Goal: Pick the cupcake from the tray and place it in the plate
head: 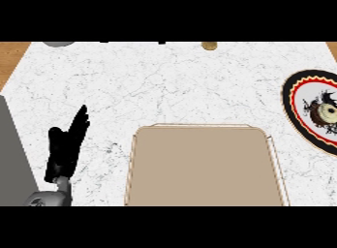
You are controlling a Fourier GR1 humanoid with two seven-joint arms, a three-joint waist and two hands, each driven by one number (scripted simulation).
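The cupcake (327, 115), brown with a pale top, sits on the round plate (300, 92) at the right edge of the counter; the plate has a black, red and yellow rim and a dark drawing inside. The tan tray (204, 167) lies in the lower middle with nothing on it. My left hand (66, 150) is at the lower left, open, fingers straight and pointing up the view, well left of the tray. My right hand does not show.
A grey block (3, 150) fills the left edge beside my left hand. A grey object (57, 43) and a small brown round thing (208, 46) sit at the counter's far edge. White marble counter (171, 82) stretches between tray and far edge.
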